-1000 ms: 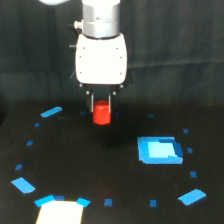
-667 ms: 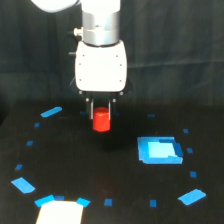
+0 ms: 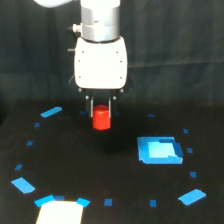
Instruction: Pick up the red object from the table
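The red object point(image 3: 101, 118) sits between the 2 thin dark fingers of the gripper point(image 3: 101, 114), its top tucked up between them and its lower half showing below their tips. The fingers press against its sides, so the claw is clamped on it. A dim shadow lies on the table point(image 3: 75, 165) below the cylinder, apart from its base, which suggests it hangs clear of the surface, though the blur makes this hard to confirm.

Above the fingers is the white, boxy gripper housing point(image 3: 100, 62), topped by a silver-grey wrist point(image 3: 100, 20).

Around the claw, the black matte surface carries small blue tape marks point(image 3: 51, 112) in a loose ring. The nearest mark is beside the claw toward the exterior view's left. A light-blue square patch point(image 3: 159, 150) lies below the claw toward the exterior view's right, well apart from it. A pale rectangle point(image 3: 60, 212) sits at the bottom edge, toward the exterior view's left.

Behind the table hangs a dark, plain backdrop point(image 3: 190, 45).
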Robot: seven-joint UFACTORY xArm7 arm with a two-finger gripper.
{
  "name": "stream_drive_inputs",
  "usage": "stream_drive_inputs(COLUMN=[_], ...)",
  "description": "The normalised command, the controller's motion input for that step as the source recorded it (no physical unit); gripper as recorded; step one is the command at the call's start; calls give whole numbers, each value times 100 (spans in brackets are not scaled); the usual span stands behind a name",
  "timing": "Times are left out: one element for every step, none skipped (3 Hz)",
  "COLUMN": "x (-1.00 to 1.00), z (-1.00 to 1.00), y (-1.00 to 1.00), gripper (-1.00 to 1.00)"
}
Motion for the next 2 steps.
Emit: stream_drive_inputs(x=[10, 19], z=[16, -65], y=[-85, -56], gripper=[-86, -100])
